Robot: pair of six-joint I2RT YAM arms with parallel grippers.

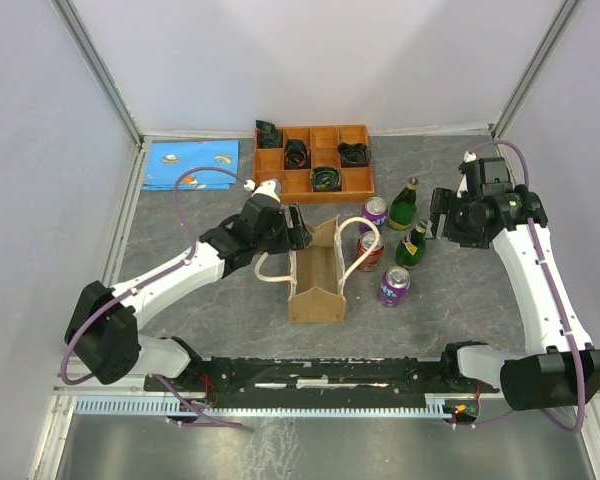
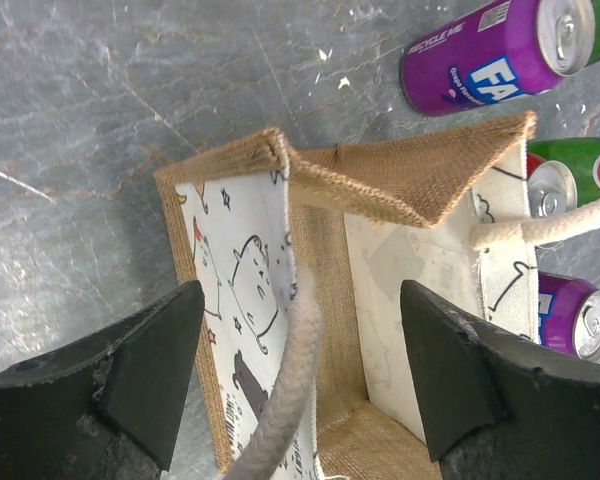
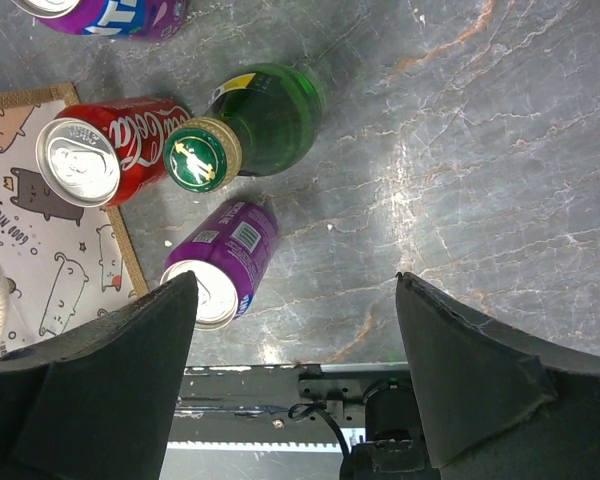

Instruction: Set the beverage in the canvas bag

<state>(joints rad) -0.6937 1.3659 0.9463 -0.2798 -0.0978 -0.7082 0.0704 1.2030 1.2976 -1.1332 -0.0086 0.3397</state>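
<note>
**A:** From above, where is the bag?

**B:** The bag (image 1: 317, 270) stands upright mid-table with its mouth up and a rope handle (image 1: 267, 270) looping off each long side. The left gripper (image 1: 296, 226) hangs at its far left corner.

**A:** And the drinks?

**B:** All stand to the right of the bag. The red can (image 1: 369, 251) is just beside it. The far purple can (image 1: 375, 212) and the near purple can (image 1: 393, 286) sit either side of the red one. The far bottle (image 1: 405, 204) and near bottle (image 1: 413, 244) are further right. The right gripper (image 1: 442, 215) sits beyond the bottles. A wooden tray (image 1: 313, 160) and a blue sheet (image 1: 191, 164) lie along the table's (image 1: 210, 330) far edge.

**A:** Left wrist view?

**B:** The left pincer's jaws are spread wide and grip nothing. Below and between the fingers (image 2: 150, 370) are the bag's open top, its cat-printed lining and one handle running up the middle. The far purple can shows past the bag's peaked end, top right.

**A:** Right wrist view?

**B:** Here too the jaws stand wide apart, holding nothing, over grey table. The near purple can is just beside the left finger (image 3: 110, 380). The red can and the near bottle stand close together above it. The bag's printed side shows at the left edge.
</note>
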